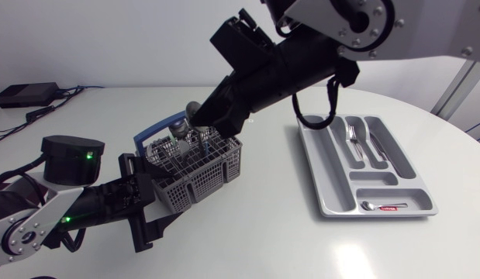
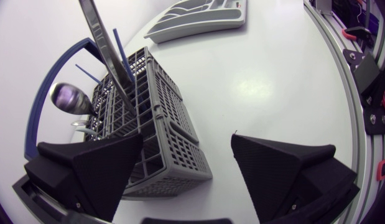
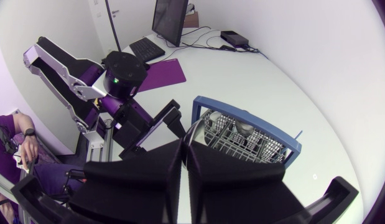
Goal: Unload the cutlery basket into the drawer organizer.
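Observation:
The grey cutlery basket [image 1: 197, 174] with a blue handle [image 1: 158, 132] stands left of the table's middle, with several pieces upright in it. From the upper right my right gripper [image 1: 199, 120] reaches down over the basket [image 3: 242, 140]. This gripper [image 3: 185, 146] is shut on a silver utensil [image 3: 191, 127], whose long handle [image 2: 102, 43] rises out of the basket [image 2: 161, 124]. A spoon bowl [image 2: 68, 98] shows beside it. My left gripper [image 2: 187, 137] is open at the basket's near corner, one finger against its wall. The grey drawer organizer [image 1: 333, 201] lies to the right.
In the organizer's long compartments lie a fork [image 1: 354, 139] and a spoon [image 1: 373, 143]. A small spoon [image 1: 369, 206] rests in its front compartment. Bare white table separates basket and organizer [image 2: 198, 22].

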Available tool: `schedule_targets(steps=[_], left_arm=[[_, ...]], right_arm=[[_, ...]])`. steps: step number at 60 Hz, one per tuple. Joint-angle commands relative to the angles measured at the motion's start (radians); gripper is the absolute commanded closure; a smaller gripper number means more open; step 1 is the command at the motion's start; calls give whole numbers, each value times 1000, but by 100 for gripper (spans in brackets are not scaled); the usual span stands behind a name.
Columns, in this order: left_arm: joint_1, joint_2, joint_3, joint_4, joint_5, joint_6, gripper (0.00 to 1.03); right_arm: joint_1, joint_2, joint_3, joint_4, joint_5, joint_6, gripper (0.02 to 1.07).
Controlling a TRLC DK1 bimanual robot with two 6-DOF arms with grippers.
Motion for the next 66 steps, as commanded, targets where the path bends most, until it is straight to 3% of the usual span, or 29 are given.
schedule_targets(steps=[1,16,27,38,52,66], left_arm=[[-18,16,-1,-12,-17,-30,6],[-21,-116,7,-26,-51,-72,6],[-12,-284,88,-156,-45,-90,5],[-26,-298,228,-317,58,-118,4],[-9,-156,354,-482,263,-83,5],[20,-48,423,-552,383,-49,4]], right_arm=[[10,-41,34,-21,3,21,101],[13,-124,29,-55,6,37,101],[20,-199,16,-93,-6,33,101],[36,-274,-23,-144,-59,-2,101],[73,-332,-75,-213,-114,-74,101],[97,-346,-87,-246,-155,-108,101]])
